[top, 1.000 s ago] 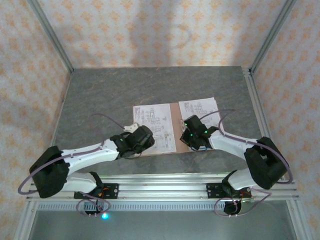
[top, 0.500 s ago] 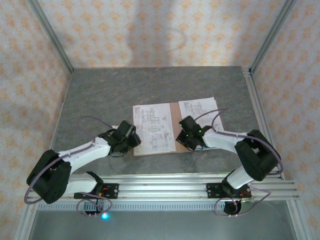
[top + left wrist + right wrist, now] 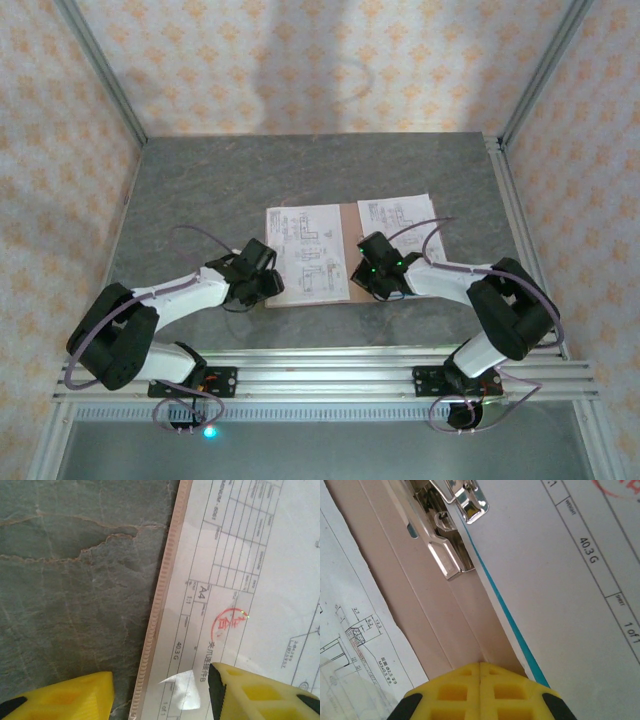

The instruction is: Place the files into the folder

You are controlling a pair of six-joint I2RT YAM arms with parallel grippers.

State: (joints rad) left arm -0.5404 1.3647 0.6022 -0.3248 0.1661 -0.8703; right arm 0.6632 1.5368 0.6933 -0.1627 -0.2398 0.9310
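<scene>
The pinkish-brown folder lies open in the middle of the table. White printed files cover its left half, and more files lie on its right half. My left gripper is at the folder's near left corner. It is open, one finger over the table and the other over a stamped sheet, astride the folder's edge. My right gripper is shut, its tips on the spine below the metal clip. A teal edge peeks from under the right sheet.
The grey stone-patterned table stretches behind and left of the folder. Aluminium posts and patterned walls close in the sides and back. A metal rail with both arm bases runs along the near edge.
My left gripper has drawn back from over the left sheet to the folder's near left corner. My right gripper has shifted slightly left along the spine and closed fully.
</scene>
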